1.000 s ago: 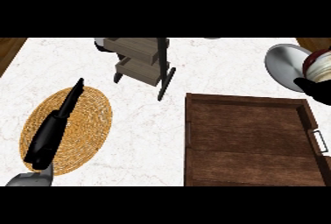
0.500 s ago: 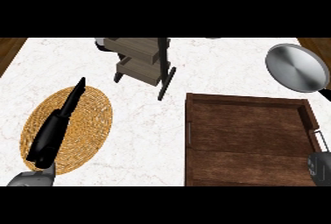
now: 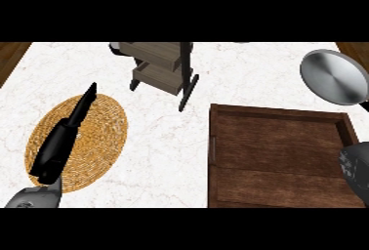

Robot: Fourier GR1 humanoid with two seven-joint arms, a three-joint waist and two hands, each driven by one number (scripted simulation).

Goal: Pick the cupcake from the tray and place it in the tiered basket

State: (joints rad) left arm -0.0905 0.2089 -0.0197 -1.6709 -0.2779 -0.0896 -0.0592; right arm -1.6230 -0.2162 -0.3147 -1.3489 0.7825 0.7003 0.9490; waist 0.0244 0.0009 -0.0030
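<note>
A second ago my right hand (image 3: 356, 168) was up at the far right corner. It lay across the round grey metal pan (image 3: 333, 75) and hid its right side, with something pale and brown against it. Half a second ago it had dropped to the view's right edge, low beside the near right corner of the dark wooden tray (image 3: 281, 111), and the pan's face showed whole. Now the hand sits a little higher along that edge and comes further in, a dark speckled mass overlapping the tray's right wall. The pale and brown thing no longer shows with it.
</note>
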